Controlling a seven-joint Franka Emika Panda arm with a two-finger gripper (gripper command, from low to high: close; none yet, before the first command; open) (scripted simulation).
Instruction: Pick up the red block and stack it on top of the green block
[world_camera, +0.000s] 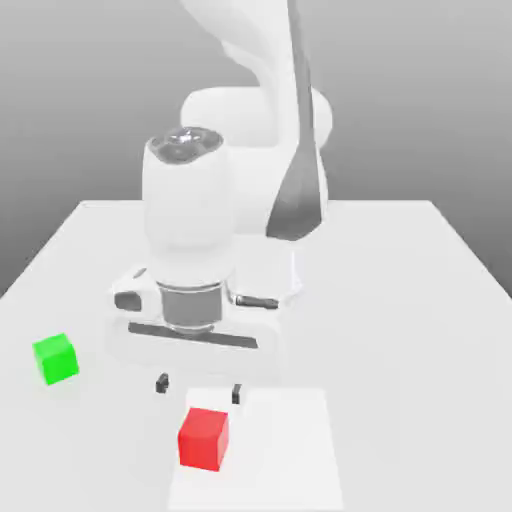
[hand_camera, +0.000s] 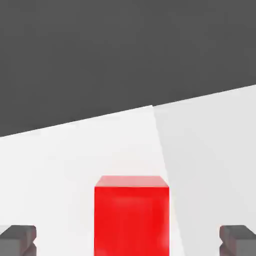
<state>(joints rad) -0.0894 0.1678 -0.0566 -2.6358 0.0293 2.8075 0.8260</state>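
Observation:
The red block (world_camera: 204, 438) rests on the white table near its front edge, and it also appears in the hand view as the red block (hand_camera: 131, 215) between the two dark fingertips (hand_camera: 17, 239). My gripper (world_camera: 198, 388) hangs just above and slightly behind the red block, open, with nothing between its fingers. The green block (world_camera: 56, 358) sits on the table toward the exterior view's left, well apart from the red block and the gripper.
The white table (world_camera: 400, 300) stretches back to the robot's base (world_camera: 250, 110). A slightly brighter rectangular patch (world_camera: 290, 450) lies under the red block at the front edge.

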